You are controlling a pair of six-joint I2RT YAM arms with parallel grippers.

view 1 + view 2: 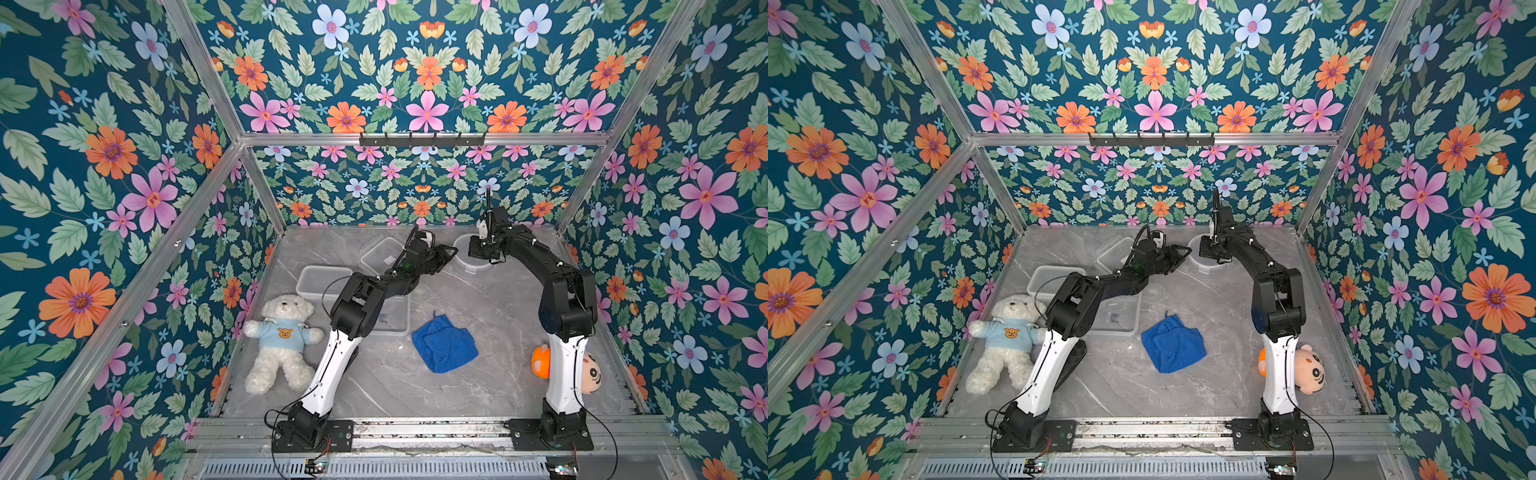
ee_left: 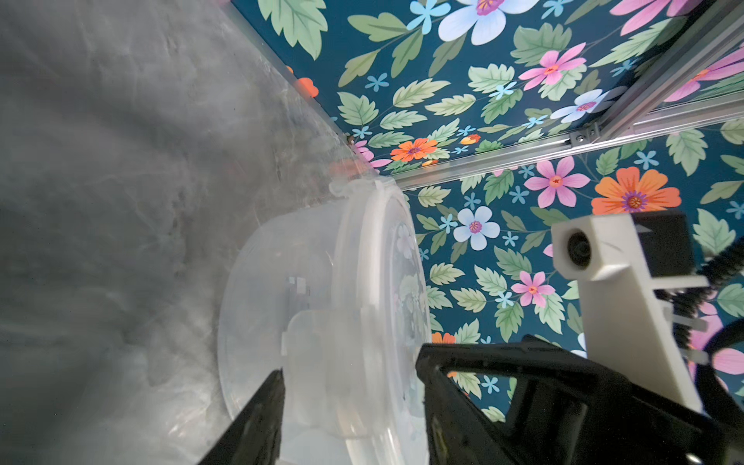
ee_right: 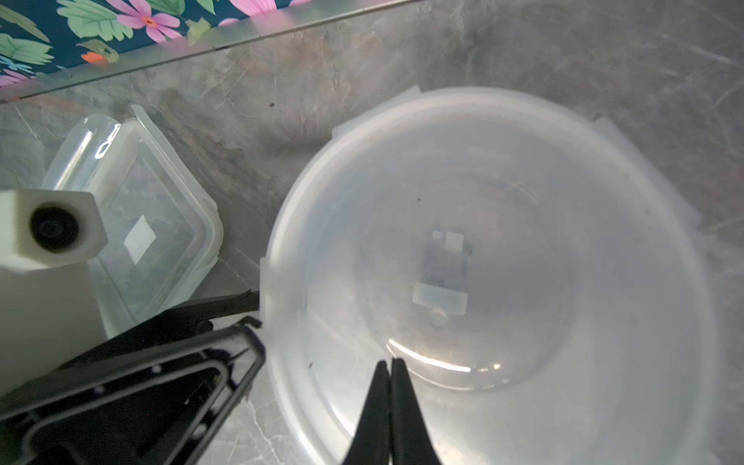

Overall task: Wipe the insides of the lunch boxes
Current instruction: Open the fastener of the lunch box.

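Observation:
The round lunch box [image 3: 503,193] stands at the back of the table, in both top views [image 1: 469,268] [image 1: 1204,266]. My left gripper [image 2: 350,382] reaches it from the side, with its jaws part open around the clip flap and rim of the round box [image 2: 322,282]. From above, my right gripper [image 3: 389,362] hangs over the round box with its fingers pressed together and nothing between them. The smaller rectangular lunch box [image 1: 324,282] and the large square one [image 1: 395,320] lie partly under my left arm. The blue cloth [image 1: 444,343] lies crumpled on the table, apart from both grippers.
Clear lunch boxes [image 1: 382,251] [image 3: 153,225] lie just left of the round box. A white teddy bear [image 1: 282,340] lies at the front left. A plush head [image 1: 590,370] and an orange ball [image 1: 540,361] sit behind the right arm's base. Patterned walls enclose the table.

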